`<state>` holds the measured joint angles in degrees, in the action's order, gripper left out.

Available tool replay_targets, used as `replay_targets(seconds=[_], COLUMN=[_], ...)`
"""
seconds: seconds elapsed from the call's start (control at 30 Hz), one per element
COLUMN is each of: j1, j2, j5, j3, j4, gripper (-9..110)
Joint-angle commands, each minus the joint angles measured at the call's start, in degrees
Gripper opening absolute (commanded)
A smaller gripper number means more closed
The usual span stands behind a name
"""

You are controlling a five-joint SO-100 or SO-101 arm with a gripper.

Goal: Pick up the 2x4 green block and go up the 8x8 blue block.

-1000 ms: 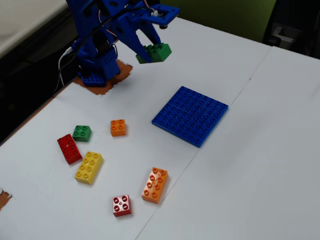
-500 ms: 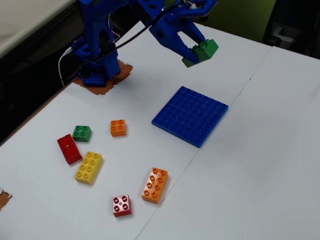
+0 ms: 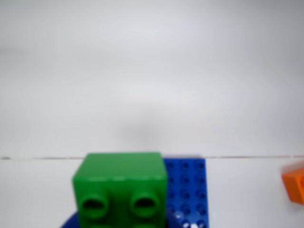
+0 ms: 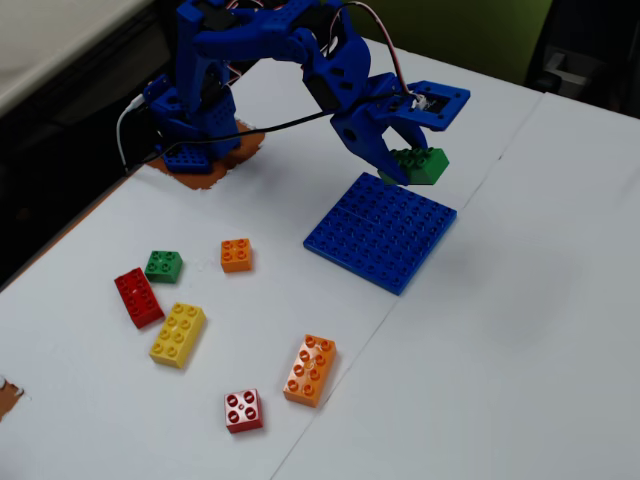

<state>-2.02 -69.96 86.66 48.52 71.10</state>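
Fingers [image 4: 402, 158] clamped on the 2x4 green block [image 4: 421, 165], hanging over the far corner of the 8x8 blue block [image 4: 380, 231]. It sits near the edge there — lower it off-centre and the studs may miss, tipping it onto the worktop [image 4: 500, 330].

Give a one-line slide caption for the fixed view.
Gripper holds the green block above the blue baseplate's far corner.

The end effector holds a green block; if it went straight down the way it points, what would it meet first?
Probably the blue baseplate: the end effector points down with the green block above the plate's far corner. Depth is unclear, so it might just miss onto the table.
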Motion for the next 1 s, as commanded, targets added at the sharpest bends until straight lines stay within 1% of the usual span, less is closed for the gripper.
replay_targets(seconds=[0.0,0.13,0.2,0.33,0.5,0.77,0.97], j1=[0.1,0.0,0.0,0.2,1.1,1.4,2.0], j2=[-0.5,1.5,3.1,4.0,5.2,6.0,5.6], j5=[-1.6,-3.2,-3.3,-1.6,7.0,7.9,9.8], j3=[-1.6,-5.3,-8.0,-8.5,-8.6,-9.2,-9.7], j4=[5.3,11.9,13.4,11.4,12.7,13.0,16.9], gripper=[0,0,0,0,0,0,0])
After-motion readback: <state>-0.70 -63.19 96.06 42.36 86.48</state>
